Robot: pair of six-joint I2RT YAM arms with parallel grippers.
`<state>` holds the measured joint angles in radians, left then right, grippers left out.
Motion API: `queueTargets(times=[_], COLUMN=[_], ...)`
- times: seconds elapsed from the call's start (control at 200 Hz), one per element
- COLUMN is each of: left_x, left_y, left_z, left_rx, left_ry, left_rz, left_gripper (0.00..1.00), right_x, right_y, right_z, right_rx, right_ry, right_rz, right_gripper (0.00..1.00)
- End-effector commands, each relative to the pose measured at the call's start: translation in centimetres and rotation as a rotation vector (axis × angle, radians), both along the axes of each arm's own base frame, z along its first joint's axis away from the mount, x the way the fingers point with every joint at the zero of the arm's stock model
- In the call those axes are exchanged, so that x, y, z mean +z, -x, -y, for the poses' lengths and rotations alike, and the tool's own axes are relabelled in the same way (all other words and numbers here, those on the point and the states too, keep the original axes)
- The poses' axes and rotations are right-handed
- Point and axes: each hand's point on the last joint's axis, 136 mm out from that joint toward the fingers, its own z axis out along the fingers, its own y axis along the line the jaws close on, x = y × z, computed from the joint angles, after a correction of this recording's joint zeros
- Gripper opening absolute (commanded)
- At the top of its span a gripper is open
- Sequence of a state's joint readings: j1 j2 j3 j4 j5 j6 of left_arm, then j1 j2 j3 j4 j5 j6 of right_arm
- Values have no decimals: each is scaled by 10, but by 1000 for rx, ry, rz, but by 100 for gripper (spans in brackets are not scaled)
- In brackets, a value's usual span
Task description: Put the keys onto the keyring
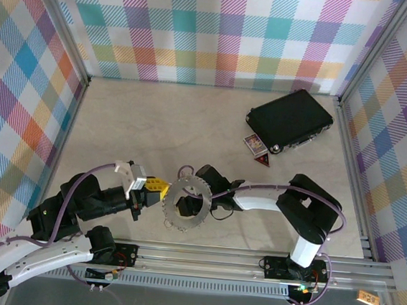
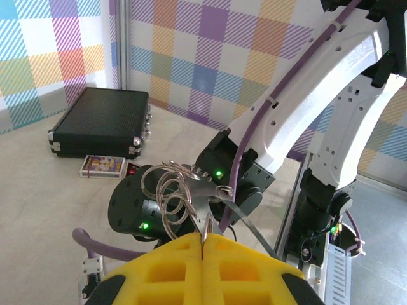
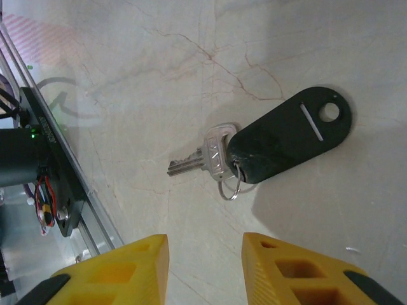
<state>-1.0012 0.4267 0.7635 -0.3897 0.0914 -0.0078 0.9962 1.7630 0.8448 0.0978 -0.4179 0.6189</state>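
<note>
My left gripper (image 1: 162,190) (image 2: 205,244) is shut on the keyring (image 1: 202,209), held up off the table near the front middle. In the left wrist view the keyring (image 2: 166,190) is a bunch of silvery wire loops, with one ring pinched between the yellow fingers. The keys (image 3: 206,155) lie flat on the table: a silver key joined by a small ring to a black oval tag (image 3: 289,136). My right gripper (image 3: 205,244) (image 1: 182,209) hangs open just above the table, short of the keys, with nothing between its fingers.
A black rectangular case (image 1: 290,120) (image 2: 102,121) lies at the back right, with a small card box (image 1: 255,144) in front of it. An aluminium rail (image 1: 251,261) runs along the near edge. Plaid walls close three sides. The right arm (image 2: 318,95) stands close before the left wrist.
</note>
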Motion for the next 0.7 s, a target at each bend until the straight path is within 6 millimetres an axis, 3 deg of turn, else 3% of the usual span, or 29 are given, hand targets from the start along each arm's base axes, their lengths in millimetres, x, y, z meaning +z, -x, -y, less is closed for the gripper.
queueTargets(times=[0.0,0.325,0.695], left_x=[9,9,6], left_y=[0,0,-2], left_z=[-1,0,2], left_rx=[7,6,10], left_ry=[38,44,38], left_rz=[22,23,22], left_gripper=[0,0,0], right_x=[-2,-17,-18], right_y=[2,-2,-6], right_z=[-7,-13,-21], right_rx=[-9,-21,-27], right_ry=[-33,-11,-24], right_rz=[-22,-28,-27], right_gripper=[34,30,26])
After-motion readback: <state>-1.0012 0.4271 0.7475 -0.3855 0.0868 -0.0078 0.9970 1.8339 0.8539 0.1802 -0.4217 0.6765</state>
